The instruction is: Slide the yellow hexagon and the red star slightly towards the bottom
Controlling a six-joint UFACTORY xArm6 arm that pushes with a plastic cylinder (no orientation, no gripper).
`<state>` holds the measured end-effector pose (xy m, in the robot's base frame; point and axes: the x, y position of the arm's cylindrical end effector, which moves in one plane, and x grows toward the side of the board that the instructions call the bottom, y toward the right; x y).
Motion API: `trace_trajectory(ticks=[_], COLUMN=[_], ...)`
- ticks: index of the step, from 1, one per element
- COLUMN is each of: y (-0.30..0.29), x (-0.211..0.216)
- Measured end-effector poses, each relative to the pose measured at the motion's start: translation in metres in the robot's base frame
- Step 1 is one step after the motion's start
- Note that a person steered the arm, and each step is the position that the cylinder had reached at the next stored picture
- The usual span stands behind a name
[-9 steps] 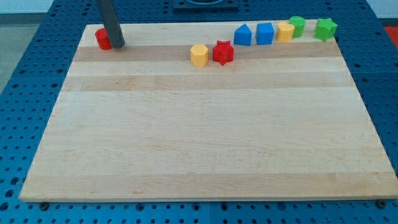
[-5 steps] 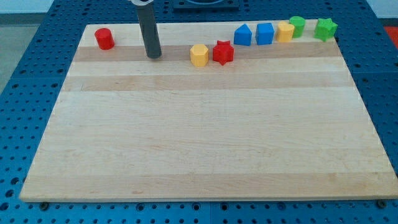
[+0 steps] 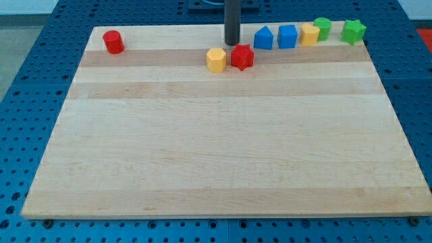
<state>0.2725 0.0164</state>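
While the dark rod is standing upright near the table's top edge, my tip (image 3: 232,43) is resting on the wood just above the gap between the yellow hexagon (image 3: 216,59) and the red star (image 3: 242,57), close to both; whether it is touching the star is hard to tell. It is a bare rod, gripping nothing. The hexagon and star are sitting side by side, touching or nearly so, a little below the top edge and about at the edge's middle. Just right of the tip, a blue house-shaped block (image 3: 263,38) is sitting beside a blue cube (image 3: 287,36), then a yellow block (image 3: 309,34) and a green rounded block (image 3: 322,28) are bunching together, with a green star (image 3: 353,31) near the top-right corner. A red cylinder (image 3: 113,42) is sitting alone by the top-left corner, well apart from the tip. The wooden table (image 3: 216,148) is lying on a blue perforated base (image 3: 20,101).
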Motion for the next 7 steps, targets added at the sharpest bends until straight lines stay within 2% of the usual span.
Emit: trace_trajectory(ticks=[1,2,4,5,6,7], y=[0.0,0.0,0.0,-0.048,-0.079,-0.07], x=[0.062,0.054,-0.027,0.017,0.086,0.075])
